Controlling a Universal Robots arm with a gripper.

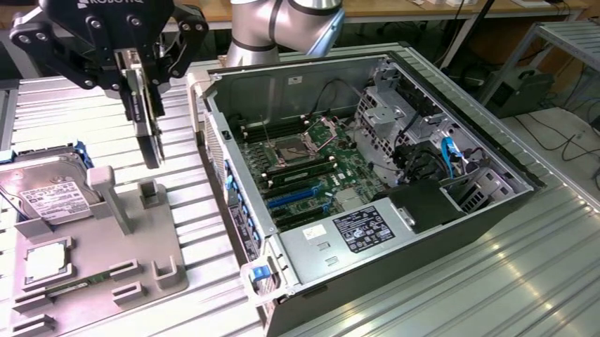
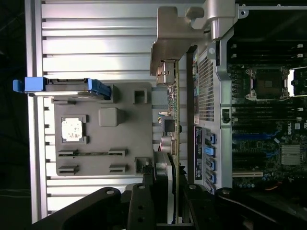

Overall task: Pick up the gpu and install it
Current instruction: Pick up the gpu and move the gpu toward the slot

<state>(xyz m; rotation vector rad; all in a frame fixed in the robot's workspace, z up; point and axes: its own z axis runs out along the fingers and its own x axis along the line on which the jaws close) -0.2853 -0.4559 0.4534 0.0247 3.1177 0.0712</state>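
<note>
Ribbed metal table [image 1: 553, 246] w/ an open PC case [image 1: 403, 277] mid-scene. My gripper [image 1: 140, 88] is pinching the gpu [image 1: 148, 144] by its upper edge. The card hangs upright, edge-on, in free air over the grey tray [image 1: 140, 246], just outside the case's rim on the exterior view's left. Hard drive [image 1: 47, 189] & chip [image 1: 44, 261] sit in the tray, apart from the card.

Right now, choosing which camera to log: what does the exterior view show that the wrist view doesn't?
Exterior adds: the arm, the power supply, blue cables. Wrist adds: the silver bracket and green edge of the gpu, and the tray whole. Shared: gpu clamped in the end effector, hard drive, processor, motherboard.
</note>
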